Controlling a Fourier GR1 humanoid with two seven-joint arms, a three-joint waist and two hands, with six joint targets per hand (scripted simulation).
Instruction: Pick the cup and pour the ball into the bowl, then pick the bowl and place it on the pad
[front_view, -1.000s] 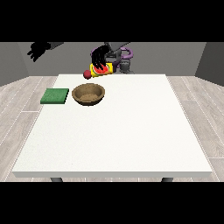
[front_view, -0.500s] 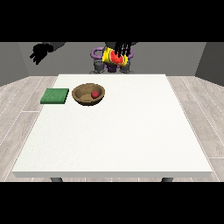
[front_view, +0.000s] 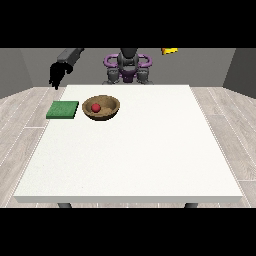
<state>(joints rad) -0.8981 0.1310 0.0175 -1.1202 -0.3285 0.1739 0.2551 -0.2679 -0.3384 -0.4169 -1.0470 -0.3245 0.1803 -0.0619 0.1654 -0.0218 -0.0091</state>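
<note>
The wooden bowl (front_view: 101, 107) is sitting on the white table (front_view: 135, 155), toward its far left part as seen from the front view. The red ball (front_view: 96, 107) is lying inside the bowl, slightly left of the bowl's centre. The green pad (front_view: 63, 109) is lying flat on the table just beside the bowl, on its left, and the two are not touching.

The hand at the view's left (front_view: 56, 76) is hanging in the air beyond the table's far left corner, above and behind the pad, and it is holding nothing. Its fingers are pointing downward (whether they are spread or pressed together cannot be told at this size).

A yellow object (front_view: 169, 50) is showing at the upper edge of the scene, right of the robot's torso (front_view: 128, 67); it may be the cup, but this cannot be told. The hand at the view's right is not showing.
</note>
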